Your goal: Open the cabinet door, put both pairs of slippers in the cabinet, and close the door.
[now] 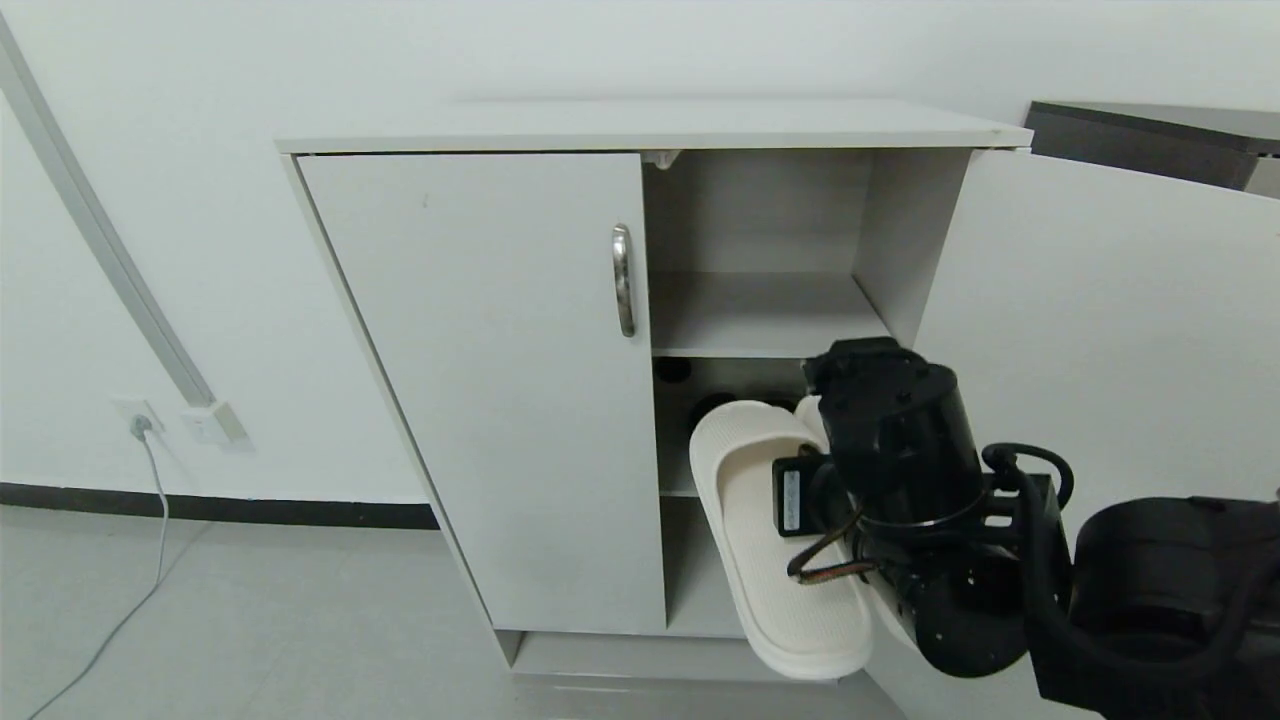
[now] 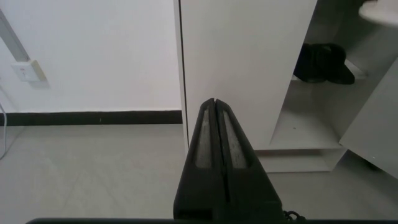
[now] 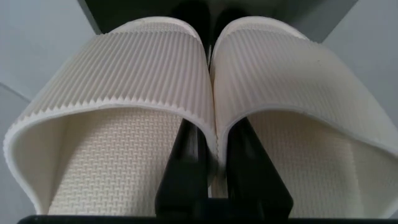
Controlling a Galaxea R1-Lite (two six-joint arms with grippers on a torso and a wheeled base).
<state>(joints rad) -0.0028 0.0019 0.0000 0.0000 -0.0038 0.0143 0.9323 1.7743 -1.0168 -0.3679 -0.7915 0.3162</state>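
Gripping the white slippers (image 1: 762, 520) as a pair, the right gripper (image 3: 212, 149) has one finger inside each slipper and pinches their two inner walls together between them. The slippers lie side by side, touching along that inner edge, with their ribbed straps up. From the head view they sit in the open right half of the cabinet (image 1: 650, 125), just right of the edge of the left door (image 1: 480, 380). Their toes point into the middle compartment. Their heels stick out toward the near side and tilt down in front of the bottom compartment. Whether the toes rest on the middle shelf cannot be told.

The black slippers (image 2: 323, 62) lie on that middle shelf, far inside and behind the white pair. The top shelf (image 1: 760, 315) and the bottom compartment's floor (image 2: 298, 127) are bare.

The left door is closed, with its metal handle (image 1: 623, 280) upright near its right edge. The right door (image 1: 1100, 320) is swung wide open to the right.

The left gripper (image 2: 214, 109) has its jaws pressed together on nothing. It hangs low over the grey floor (image 2: 93, 168), well back from the cabinet.

On the wall to the left, a socket (image 1: 135, 415) has a cable (image 1: 150, 560) running down to the floor.
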